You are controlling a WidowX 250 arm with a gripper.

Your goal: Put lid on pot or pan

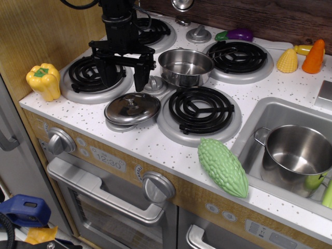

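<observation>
Hovering my claw (124, 72) spread wide and empty, I see the lid (132, 108) just below it on the stovetop (150, 145), the pot (185, 67) to its right.

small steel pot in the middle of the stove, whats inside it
The small steel pot looks empty: only bare shiny metal shows inside. The near wall hides part of the bottom. Its lid lies on the stovetop in front, below the open hand.
</observation>
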